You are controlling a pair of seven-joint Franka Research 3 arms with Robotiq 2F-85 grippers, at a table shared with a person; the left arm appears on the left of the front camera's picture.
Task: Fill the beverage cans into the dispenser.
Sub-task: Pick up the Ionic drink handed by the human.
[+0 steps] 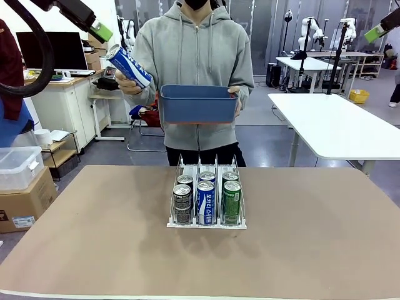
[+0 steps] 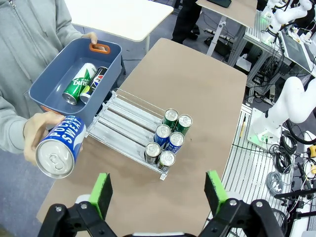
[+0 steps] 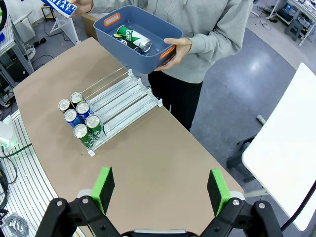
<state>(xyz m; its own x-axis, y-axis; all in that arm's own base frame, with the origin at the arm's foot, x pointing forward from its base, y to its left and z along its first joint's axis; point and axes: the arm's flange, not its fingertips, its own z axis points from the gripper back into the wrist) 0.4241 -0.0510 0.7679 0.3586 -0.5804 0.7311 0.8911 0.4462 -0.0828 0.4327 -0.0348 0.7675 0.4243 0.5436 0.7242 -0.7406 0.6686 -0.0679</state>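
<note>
The dispenser (image 1: 207,165) stands mid-table with six beverage cans (image 1: 205,201) in pairs at the robot-side end of its three lanes: dark grey, blue-and-white, green-and-white. Across the table a person lifts a blue-and-white can (image 1: 128,65) in one hand and carries a blue tub (image 1: 199,107) in the other. Inside the tub (image 2: 109,65) lie a green-and-white can (image 2: 79,83) and a dark can (image 2: 97,84). My left gripper (image 2: 158,192) hangs open high above the table's left, close to the held can (image 2: 57,150). My right gripper (image 3: 160,190) is open, high on the right.
The brown table (image 1: 94,244) has free room left, right and in front of the dispenser. White tables (image 1: 340,125) stand behind at the right. A cardboard box (image 1: 25,200) and a clear bin (image 1: 17,165) sit off the table's left edge.
</note>
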